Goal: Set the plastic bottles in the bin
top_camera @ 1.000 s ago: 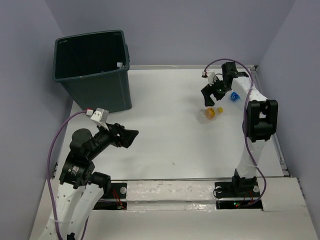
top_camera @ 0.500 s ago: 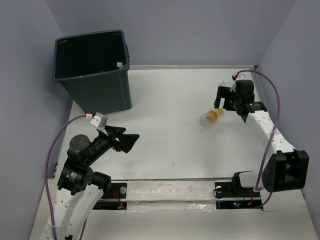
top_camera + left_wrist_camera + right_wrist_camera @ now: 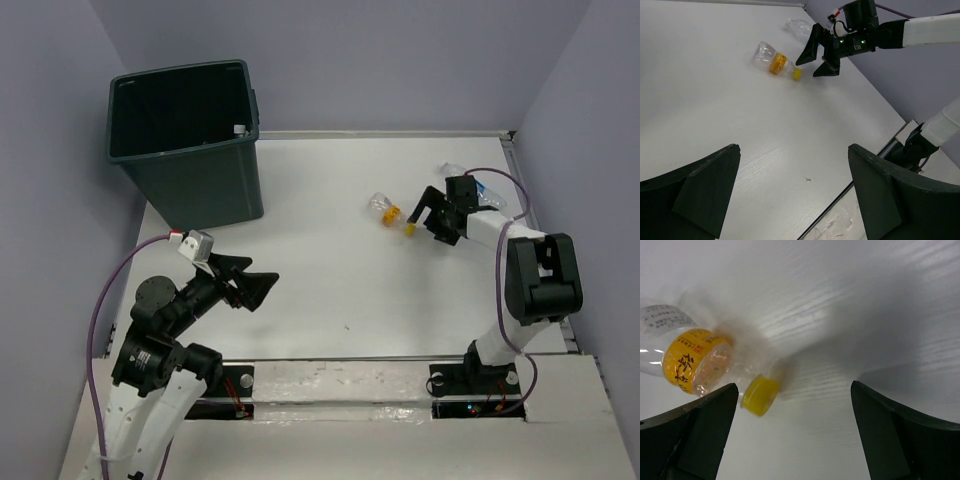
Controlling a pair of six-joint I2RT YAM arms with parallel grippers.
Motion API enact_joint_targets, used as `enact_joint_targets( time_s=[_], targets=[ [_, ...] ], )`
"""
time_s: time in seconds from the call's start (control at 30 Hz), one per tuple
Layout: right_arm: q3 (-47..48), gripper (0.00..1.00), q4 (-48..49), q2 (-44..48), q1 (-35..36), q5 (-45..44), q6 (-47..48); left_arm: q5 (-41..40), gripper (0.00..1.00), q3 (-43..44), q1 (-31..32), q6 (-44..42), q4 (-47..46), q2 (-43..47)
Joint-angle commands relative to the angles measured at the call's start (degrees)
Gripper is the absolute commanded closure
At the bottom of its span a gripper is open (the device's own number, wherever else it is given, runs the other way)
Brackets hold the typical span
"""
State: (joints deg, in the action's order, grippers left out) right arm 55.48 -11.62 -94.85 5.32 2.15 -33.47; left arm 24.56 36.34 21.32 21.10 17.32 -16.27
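The dark grey-green bin (image 3: 185,150) stands at the far left of the table, open side up. A clear plastic bottle with a yellow label and yellow cap (image 3: 389,211) lies on its side right of the table's middle; it also shows in the left wrist view (image 3: 776,62) and the right wrist view (image 3: 692,361). My right gripper (image 3: 418,217) is open and empty, low over the table, just right of the bottle's cap (image 3: 760,395). A second clear bottle (image 3: 449,169) lies behind the right arm. My left gripper (image 3: 256,285) is open and empty at the near left.
The table's right edge and purple wall run close beside the right arm (image 3: 527,270). A raised rail (image 3: 380,133) borders the far edge of the table. The left arm's cable (image 3: 110,300) loops at the near left.
The right arm swung round and came down low beside the yellow-capped bottle. That bottle shifted left and farther back. The left gripper moved slightly nearer.
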Motion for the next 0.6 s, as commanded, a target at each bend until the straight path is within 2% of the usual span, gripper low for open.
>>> enact_joint_targets(
  time_s=[0.0,0.07,0.17,0.2,0.23,0.27,0.33,0.4,0.5,0.57],
  targets=[
    [5.50,0.00,8.62,-5.51,1.01,1.18,-7.13,1.20,0.01,-0.30,0.21,0.34,-3.00,0.10],
    [7.26,0.00,8.80,-8.84,2.66,1.19,-7.05,1.11,0.01,-0.30,0.21,0.34,-3.08,0.10],
    [8.33,0.11,8.89,-7.38,4.60,-0.29,-2.94,0.93,0.01,-0.30,0.21,0.34,-2.73,-0.16],
    [7.80,0.11,9.50,-3.37,7.39,-6.14,-0.30,0.76,0.01,-0.21,0.30,0.34,-2.64,-0.16],
    [7.36,0.11,10.20,-1.41,8.81,-8.20,6.16,0.84,0.01,-0.21,0.30,0.34,-2.64,-0.16],
    [7.62,0.11,10.30,0.09,9.70,-8.83,8.66,0.76,0.01,-0.21,0.30,0.34,-2.64,-0.16],
    [10.77,0.08,3.13,0.81,9.71,-7.60,11.93,0.76,0.01,-0.30,0.39,0.34,-2.91,-0.25],
    [15.16,0.06,-4.34,-0.07,11.11,-11.62,12.03,0.84,0.01,-0.30,0.39,0.43,-3.00,-0.34],
    [15.09,0.03,-3.77,-1.03,12.26,-12.61,9.58,0.93,0.01,-0.30,0.30,0.34,-3.00,-0.52],
    [16.84,0.02,-3.94,-5.32,12.26,-14.09,6.78,1.02,0.01,-0.30,0.39,0.34,-3.00,-0.60]
  ],
)
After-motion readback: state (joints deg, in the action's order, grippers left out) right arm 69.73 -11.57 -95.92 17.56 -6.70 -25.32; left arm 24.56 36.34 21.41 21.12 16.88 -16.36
